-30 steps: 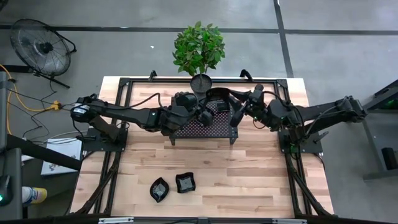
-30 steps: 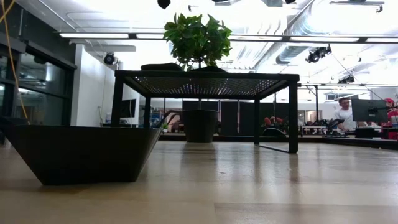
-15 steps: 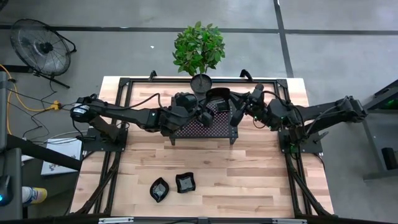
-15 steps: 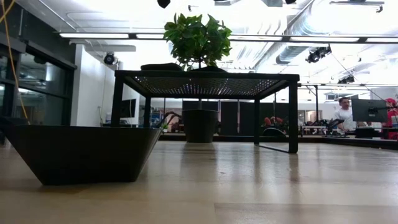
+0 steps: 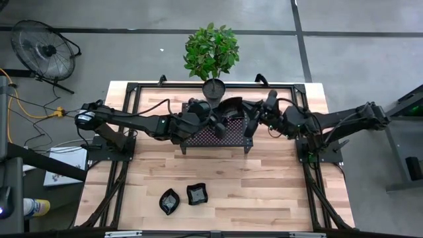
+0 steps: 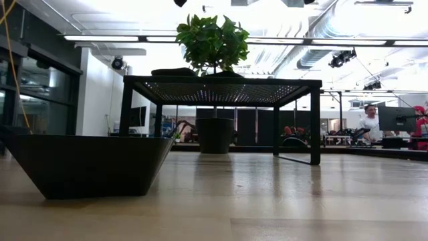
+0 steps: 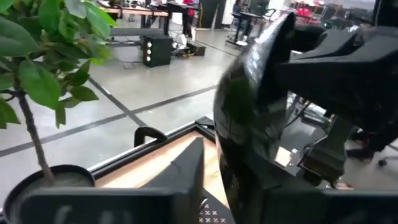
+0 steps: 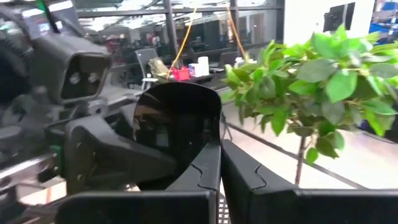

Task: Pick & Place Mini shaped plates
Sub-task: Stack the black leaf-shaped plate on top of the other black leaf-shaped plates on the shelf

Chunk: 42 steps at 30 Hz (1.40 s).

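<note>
**Observer:** Moved since a second ago?

**Robot:** Yes. The mini shaped plate (image 5: pixel 227 106) now sits a little nearer my left arm and has tipped up onto its edge. My arms have barely shifted.

**Observer:** Where is it now?

**Robot:** In the air over the far side of the perforated rack (image 5: pixel 218 137), between my two grippers, just in front of the plant pot (image 5: pixel 213 88). It is glossy black. In the left wrist view it stands upright and fills the middle of the frame.

**Observer:** Right side?

**Robot:** My right gripper (image 8: pixel 219 169) is clenched. Its fingers (image 8: pixel 202 177) pinch the plate's rim.

**Observer:** Left side?

**Robot:** My left gripper (image 5: pixel 213 119) is right at the plate, on the other side. One of its fingers (image 7: pixel 186 177) shows just beside the plate, with a sliver of wood visible between them. This side is letting go.

**Observer:** Anything else on the tabletop (image 5: pixel 271 188)?

**Robot:** Two more plates (image 5: pixel 169 201) lie side by side near the front edge, well apart from the rack. One of them sits close to the low camera.
</note>
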Tool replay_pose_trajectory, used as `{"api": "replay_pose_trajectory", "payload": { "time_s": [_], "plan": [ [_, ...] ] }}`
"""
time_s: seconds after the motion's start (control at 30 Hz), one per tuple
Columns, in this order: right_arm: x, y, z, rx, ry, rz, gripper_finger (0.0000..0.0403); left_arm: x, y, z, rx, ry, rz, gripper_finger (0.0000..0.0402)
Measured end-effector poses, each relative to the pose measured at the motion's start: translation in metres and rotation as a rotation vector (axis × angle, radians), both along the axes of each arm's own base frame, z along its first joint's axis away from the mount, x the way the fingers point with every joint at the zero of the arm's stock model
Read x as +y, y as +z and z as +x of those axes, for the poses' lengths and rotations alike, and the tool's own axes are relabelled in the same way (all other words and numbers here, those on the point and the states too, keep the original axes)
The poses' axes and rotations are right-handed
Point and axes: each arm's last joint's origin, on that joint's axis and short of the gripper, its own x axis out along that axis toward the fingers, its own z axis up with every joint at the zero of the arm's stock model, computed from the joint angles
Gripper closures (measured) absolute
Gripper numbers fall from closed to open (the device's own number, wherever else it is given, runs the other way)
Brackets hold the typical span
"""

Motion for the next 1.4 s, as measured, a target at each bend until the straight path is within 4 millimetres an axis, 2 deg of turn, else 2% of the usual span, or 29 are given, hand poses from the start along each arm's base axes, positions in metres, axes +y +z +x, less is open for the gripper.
{"api": "replay_pose_trajectory", "payload": {
  "time_s": [0.23, 0.4, 0.5, 0.63, 0.8, 0.97, 1.17, 1.4],
  "plan": [
    [0.0, -0.001, 0.0, -0.003, 0.014, 0.018, 0.0402, 0.0, 0.0, 0.001, 0.062, -0.037, 0.08, 0.0242],
    [-0.002, 0.0, -0.002, -0.008, 0.02, 0.026, 0.0403, 0.0, 0.007, -0.004, 0.092, -0.042, 0.146, 0.0205],
    [-0.005, 0.001, -0.003, -0.01, 0.025, 0.039, 0.0403, 0.001, 0.016, -0.011, 0.116, -0.046, 0.211, 0.0198],
    [-0.013, 0.001, -0.008, -0.004, 0.03, 0.076, 0.0403, 0.004, 0.036, -0.03, 0.137, -0.043, 0.3, 0.0196],
    [-0.026, 0.0, -0.011, 0.061, 0.055, 0.152, 0.0403, 0.008, 0.061, -0.061, 0.174, -0.039, 0.41, 0.0196],
    [-0.041, 0.015, -0.011, 0.194, 0.087, 0.221, 0.0403, 0.013, 0.08, -0.095, 0.227, -0.056, 0.493, 0.0197],
    [-0.064, 0.028, -0.006, 0.33, 0.167, 0.38, 0.0403, 0.018, 0.09, -0.128, 0.281, -0.063, 0.528, 0.0197],
    [-0.091, 0.02, 0.02, 0.45, 0.265, 0.622, 0.0403, 0.021, 0.09, -0.153, 0.371, -0.084, 0.55, 0.0197]
  ]
}}
